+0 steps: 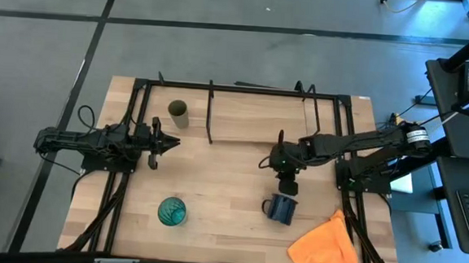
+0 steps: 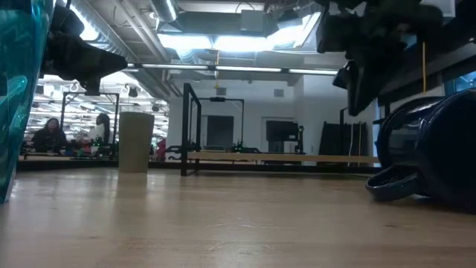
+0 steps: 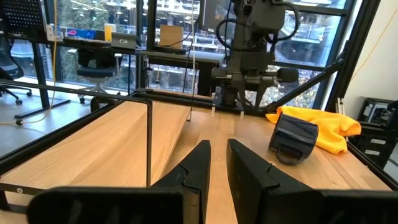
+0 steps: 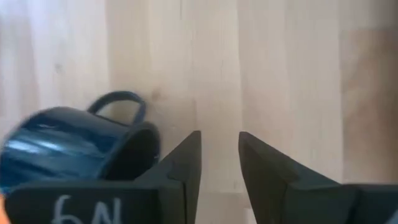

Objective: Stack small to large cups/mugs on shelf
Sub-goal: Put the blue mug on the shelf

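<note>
The navy mug (image 1: 280, 208) lies on its side on the table, its handle (image 4: 118, 102) level with the tabletop. My right gripper (image 1: 285, 184) hangs open just on the far side of it, fingers pointing down; in its wrist view (image 4: 219, 155) the mug (image 4: 74, 149) lies beside the fingers, untouched. The teal tumbler (image 1: 172, 212) stands upright near the table's near-left. The olive cup (image 1: 178, 112) stands upright left of the shelf (image 1: 260, 121). My left gripper (image 1: 165, 141) waits level above the table's left part, fingers a narrow gap apart (image 3: 217, 162), pointing right.
An orange cloth (image 1: 325, 247) lies crumpled at the near-right corner, right of the mug. Black frame rods (image 1: 211, 114) stand upright at the shelf's ends. Bare tabletop (image 1: 223, 180) spreads between the tumbler, the mug and the shelf.
</note>
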Controlling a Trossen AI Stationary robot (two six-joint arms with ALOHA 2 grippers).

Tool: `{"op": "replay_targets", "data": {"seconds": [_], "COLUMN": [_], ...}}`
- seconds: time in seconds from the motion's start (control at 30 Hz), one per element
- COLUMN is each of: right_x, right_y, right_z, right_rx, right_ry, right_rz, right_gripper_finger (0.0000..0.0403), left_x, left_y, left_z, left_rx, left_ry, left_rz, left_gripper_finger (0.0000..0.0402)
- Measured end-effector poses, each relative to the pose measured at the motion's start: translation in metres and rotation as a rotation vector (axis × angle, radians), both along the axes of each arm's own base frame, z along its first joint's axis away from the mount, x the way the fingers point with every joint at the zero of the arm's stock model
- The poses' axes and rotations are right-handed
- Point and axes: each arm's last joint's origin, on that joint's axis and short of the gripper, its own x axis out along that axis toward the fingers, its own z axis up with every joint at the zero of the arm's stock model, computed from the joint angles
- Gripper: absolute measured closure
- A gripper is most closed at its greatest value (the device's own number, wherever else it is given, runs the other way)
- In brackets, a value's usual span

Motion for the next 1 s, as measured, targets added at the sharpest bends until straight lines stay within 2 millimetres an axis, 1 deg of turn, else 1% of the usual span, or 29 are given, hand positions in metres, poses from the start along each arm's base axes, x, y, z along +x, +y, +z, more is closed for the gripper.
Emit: {"op": "replay_targets", "data": {"seconds": [0.17,0.27,0.33,0.5,0.67,0.8,1.0], "right_x": [-0.008,-0.013,-0.015,-0.016,-0.016,-0.015,-0.006], "right_y": [0.0,0.001,0.003,0.014,0.018,0.018,0.02], "right_z": [0.011,0.012,0.012,0.011,0.011,0.009,-0.006], "right_rx": [0.167,0.231,0.266,0.3,0.32,0.313,0.317], "right_ry": [0.008,0.06,0.077,0.111,0.122,0.132,0.183], "right_rz": [-0.031,-0.054,-0.06,-0.067,-0.108,-0.129,-0.126], "right_gripper_finger": [0.0294,0.0291,0.028,0.0231,0.019,0.0181,0.0184], "left_x": [0.0,0.0,0.0,0.0,0.0,0.0,0.0], "left_y": [0.0,0.0,0.0,0.0,0.0,0.0,0.0], "left_z": [0.0,0.0,0.0,0.0,0.0,0.0,0.0], "left_rx": [0.0,0.0,0.0,0.0,0.0,0.0,0.0], "left_ry": [0.0,0.0,0.0,0.0,0.0,0.0,0.0], "left_rz": [0.0,0.0,0.0,0.0,0.0,0.0,0.0], "left_gripper_finger": [0.0355,0.0355,0.0355,0.0355,0.0355,0.0355,0.0355]}}
